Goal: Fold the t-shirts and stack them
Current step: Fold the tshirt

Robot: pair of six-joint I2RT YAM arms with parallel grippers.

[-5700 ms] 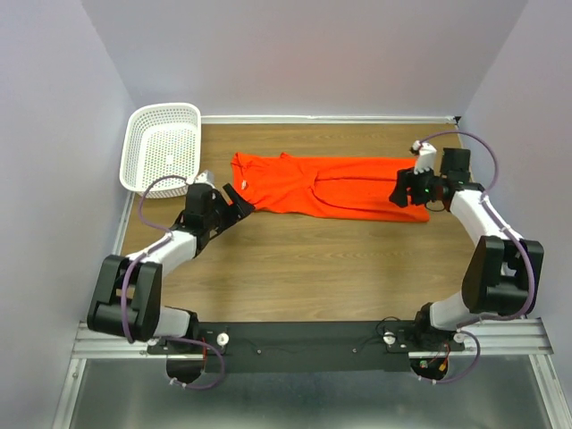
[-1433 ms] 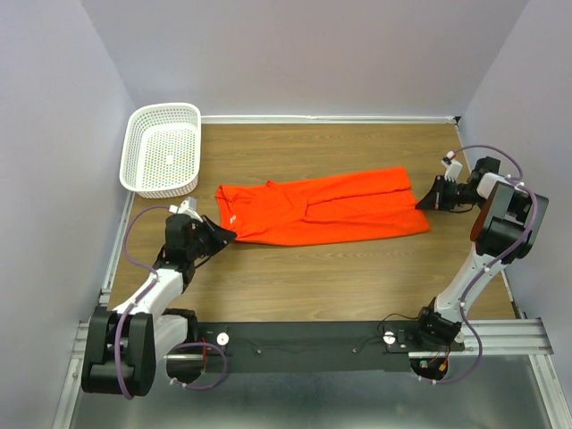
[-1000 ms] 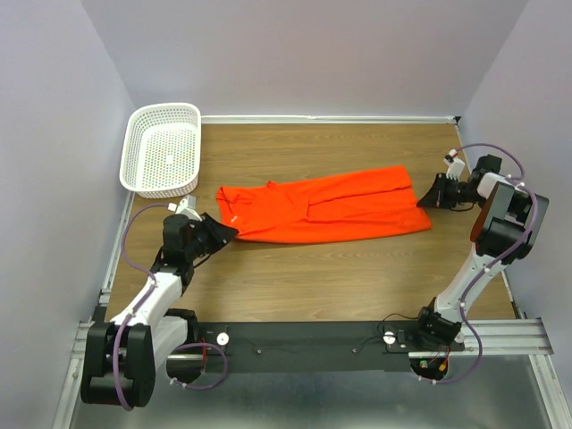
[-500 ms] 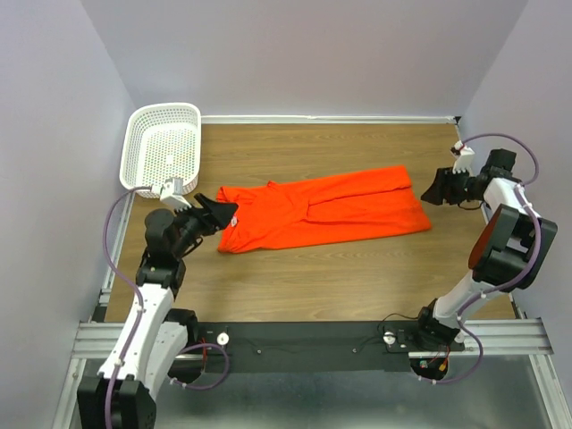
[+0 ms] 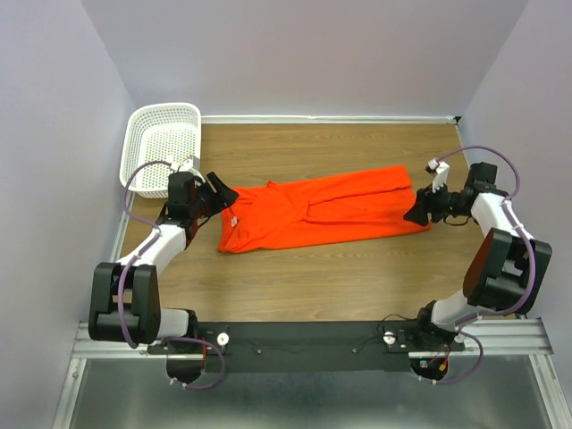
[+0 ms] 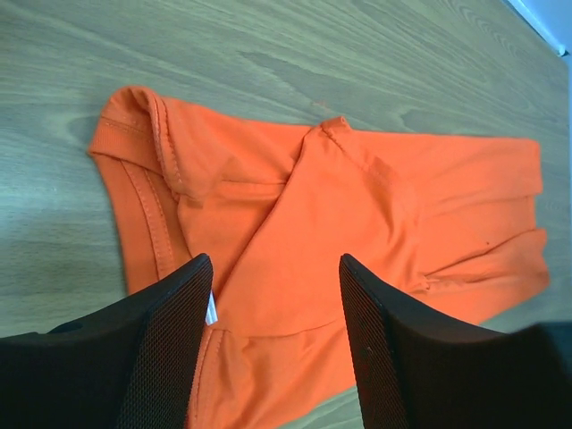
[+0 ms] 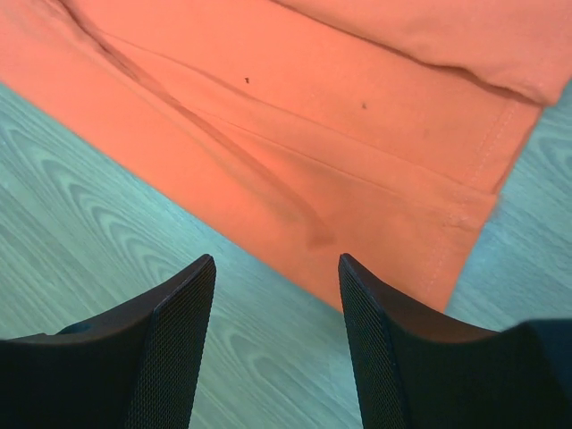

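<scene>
Now the shirt (image 5: 322, 210) lies flat on the table (image 5: 313, 277), folded into a long band across the middle of the top view, slightly slanted, collar end at the left and hem end at the right; the left gripper (image 5: 221, 194) sits at the collar end, left of centre, jaws apart and holding nothing; in the left wrist view its two black fingers (image 6: 170, 357) rise from the bottom edge with orange cloth showing between them and the ribbed collar at the upper left; the right gripper (image 5: 417, 214) sits at the hem end, right of centre, jaws likewise apart and empty; in the right wrist view the hem corner lies just beyond its fingers (image 7: 170, 357), with wood grain below; whether either gripper touches the cloth I cannot tell; the basket (image 5: 166, 107) stands in the upper left of the top view, apart from the shirt.
</scene>
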